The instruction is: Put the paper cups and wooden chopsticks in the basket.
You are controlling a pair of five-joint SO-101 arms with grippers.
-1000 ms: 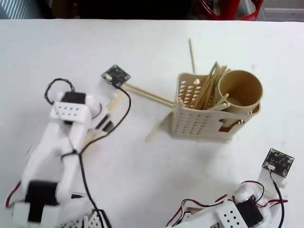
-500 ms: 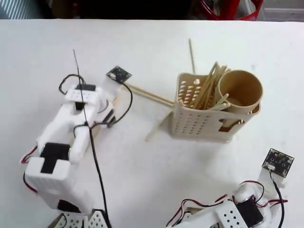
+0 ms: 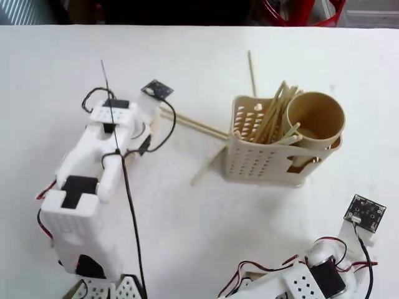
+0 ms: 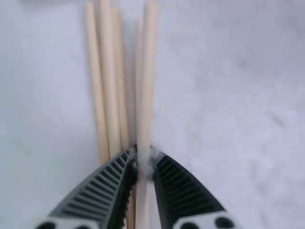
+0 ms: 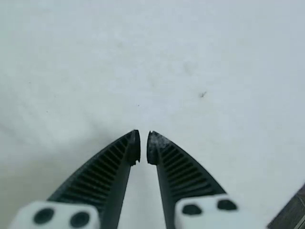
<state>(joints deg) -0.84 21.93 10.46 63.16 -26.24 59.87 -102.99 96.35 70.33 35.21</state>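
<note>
White table (image 3: 187, 237), basket (image 3: 262, 163) right of centre

R jaws closed, above white table (image 5: 200, 62)

Readable text, labels, numbers, signs: none. No legible print is showing on the basket (image 3: 262, 163), the paper cup (image 3: 319, 117), the wooden chopsticks (image 3: 272, 114), the white arm housings (image 3: 81, 187) or the desk (image 3: 187, 237).
</note>
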